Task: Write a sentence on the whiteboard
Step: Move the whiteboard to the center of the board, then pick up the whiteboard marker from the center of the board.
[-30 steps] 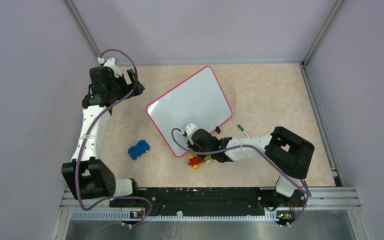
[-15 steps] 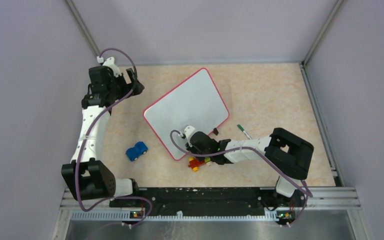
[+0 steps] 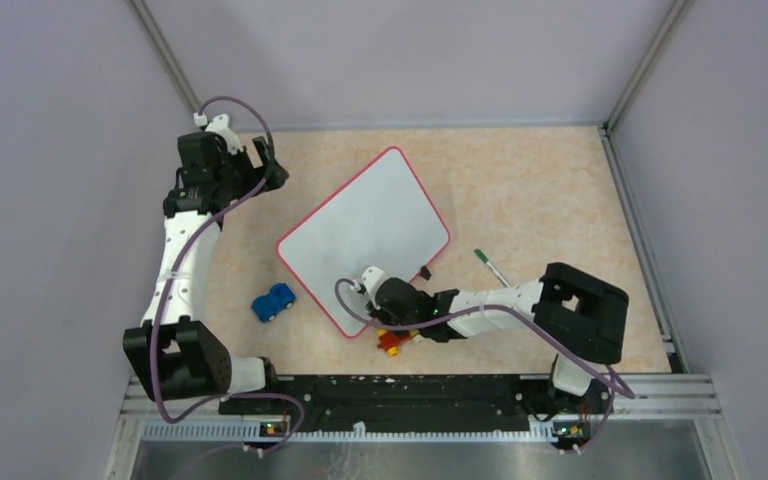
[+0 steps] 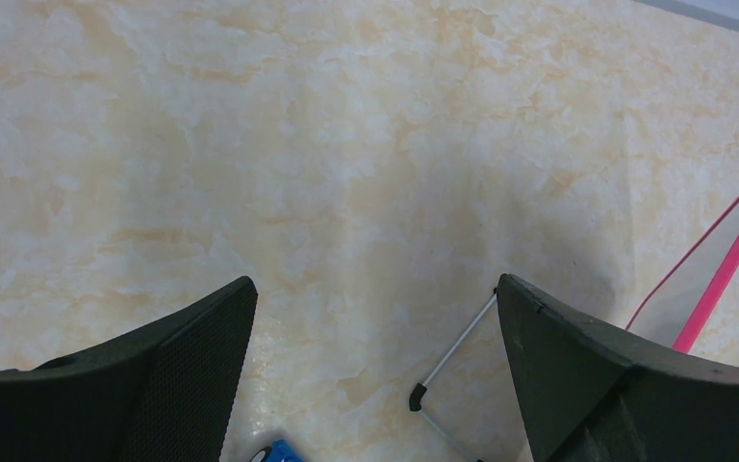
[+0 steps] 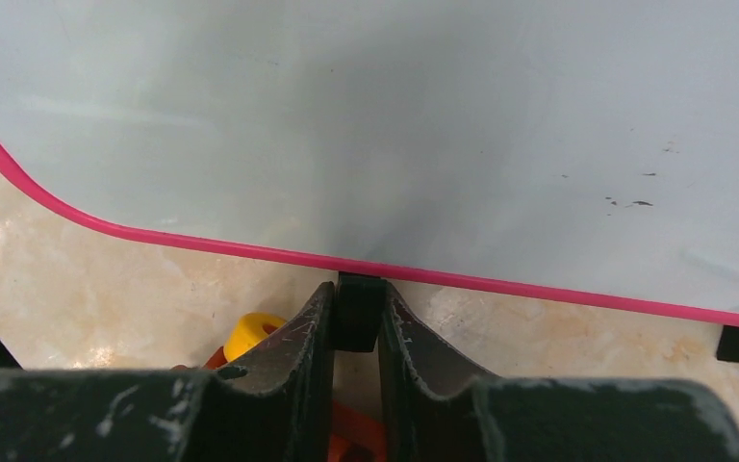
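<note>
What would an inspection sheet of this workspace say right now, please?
Surface: beige marbled table, flat.
Job's things: whiteboard lies askew, no writing, only faint specks; pen lies apart on its right.
Clutter: blue toy car near the board's left corner; red-yellow toy beneath the right arm.
Claws: left claw open over bare table; right claw shut on the whiteboard's near rim, at a black tab.
Cables: purple cables loop along both arms.
Surroundings: lilac walls, metal corner posts.
</note>
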Motion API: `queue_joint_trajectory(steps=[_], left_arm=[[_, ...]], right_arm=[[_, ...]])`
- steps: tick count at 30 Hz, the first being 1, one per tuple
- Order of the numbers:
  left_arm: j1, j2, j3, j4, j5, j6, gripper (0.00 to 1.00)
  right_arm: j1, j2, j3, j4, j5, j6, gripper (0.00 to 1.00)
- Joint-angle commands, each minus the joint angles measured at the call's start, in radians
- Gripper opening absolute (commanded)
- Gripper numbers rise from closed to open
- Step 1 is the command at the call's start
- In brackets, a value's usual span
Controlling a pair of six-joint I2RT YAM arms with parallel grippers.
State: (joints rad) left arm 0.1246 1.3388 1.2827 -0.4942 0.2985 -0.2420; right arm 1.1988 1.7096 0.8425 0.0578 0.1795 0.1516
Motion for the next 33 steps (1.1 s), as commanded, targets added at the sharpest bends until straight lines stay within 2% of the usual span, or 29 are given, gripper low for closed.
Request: queue_joint_trajectory(steps=[1,5,10,22,27,30,33], left_arm=[[0.006,-0.032,0.024,0.018,0.022,-0.014,0.99],[0.006,-0.025,0.024,0.025,0.044,-0.013,0.99],[0.007,-0.021,0.029,0.028,0.057,-0.010,0.99],[0.005,-0.018,0.008,0.043,0.073,-0.006,0.99],[0.004,-0.009,0.017,0.043,0.100,0.019,0.99],[0.004,-0.005,0.023,0.043,0.115,0.050,0.99],[0.003,-0.006,0.031,0.040,0.139,0.090,0.99]], right_arm=[[0.024,0.002,0.015,-0.116,-0.001,-0.038,0.25],[0.024,-0.035,0.028,-0.117,0.005,-0.065,0.40],[0.000,-0.082,0.049,-0.172,-0.064,-0.093,0.50],[-0.135,-0.214,0.111,-0.296,-0.172,-0.091,0.54],[-0.264,-0.284,0.151,-0.406,-0.317,-0.191,0.58],[-0.390,-0.332,0.169,-0.501,-0.462,-0.280,0.61],[-0.546,-0.379,0.166,-0.594,-0.505,-0.344,0.63]])
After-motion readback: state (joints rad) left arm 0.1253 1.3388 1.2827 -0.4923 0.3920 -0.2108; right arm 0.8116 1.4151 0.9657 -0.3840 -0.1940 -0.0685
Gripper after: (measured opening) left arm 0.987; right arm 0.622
